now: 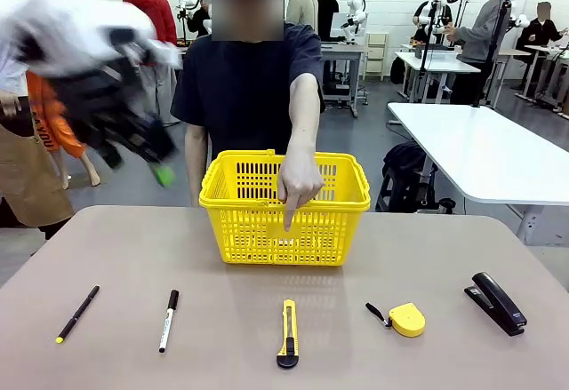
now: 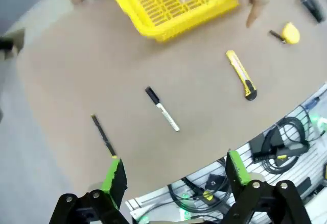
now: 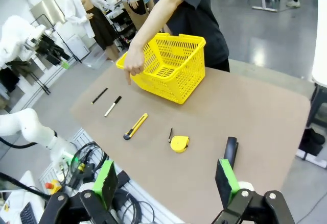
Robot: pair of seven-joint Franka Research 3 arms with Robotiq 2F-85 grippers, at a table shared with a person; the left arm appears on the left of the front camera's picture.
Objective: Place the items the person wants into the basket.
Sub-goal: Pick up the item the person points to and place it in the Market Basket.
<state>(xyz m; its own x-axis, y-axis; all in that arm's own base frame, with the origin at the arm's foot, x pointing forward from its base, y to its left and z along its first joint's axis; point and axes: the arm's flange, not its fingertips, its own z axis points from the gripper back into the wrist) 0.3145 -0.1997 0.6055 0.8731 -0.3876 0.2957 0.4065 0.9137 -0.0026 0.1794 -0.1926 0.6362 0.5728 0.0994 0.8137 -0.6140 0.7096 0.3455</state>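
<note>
Front view: the yellow basket (image 1: 267, 234) stands on the table (image 1: 222, 354) just above centre; the person's hand (image 1: 299, 181) hangs over its near rim, index finger pointing down at 6 o'clock towards the utility knife (image 1: 287, 335); that knife lies at 6 o'clock from the basket, near the table's front edge; the marker (image 1: 168, 320) lies at 7 o'clock, the thin black pen (image 1: 77, 314) further out at 8 o'clock; the tape measure (image 1: 406, 319) sits at 5 o'clock and the stapler (image 1: 495, 301) at 4 o'clock; the left gripper (image 1: 140, 161) hangs in the air at 10 o'clock, too blurred here to read its fingers.

Left wrist view: the left gripper's green pads rise from the bottom edge, spread wide and released, nothing between them; the basket is at 12 o'clock; the knife is at 2 o'clock, the marker at centre, the pen at 8 o'clock, the tape measure and stapler at the far right.

Right wrist view: the right gripper (image 3: 166, 180) is also released, fingers wide apart and empty, high above the table; the basket is at 12 o'clock with the hand pointing down beside it at 11 o'clock; the knife lies left of centre, the tape measure just below centre, the stapler at 4 o'clock.
</note>
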